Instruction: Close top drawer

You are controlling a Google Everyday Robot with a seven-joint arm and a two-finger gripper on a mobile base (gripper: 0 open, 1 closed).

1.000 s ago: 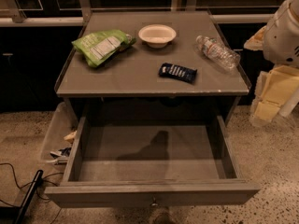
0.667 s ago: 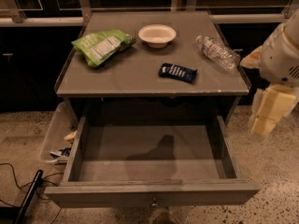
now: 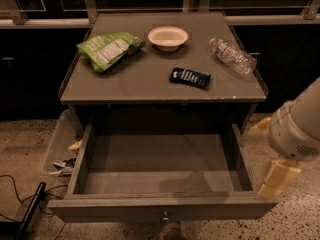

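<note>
Top drawer (image 3: pixel 125 210) stood pulled fully out at 6 o'clock, below the cabinet top (image 3: pixel 150 86). The gripper (image 3: pixel 277 180) had dropped from 3 o'clock to about 4 o'clock, just beside the drawer's front right corner. It was open; whether it was starting to close, I could not tell. It seemed to be lining up for a push on the front.
</note>
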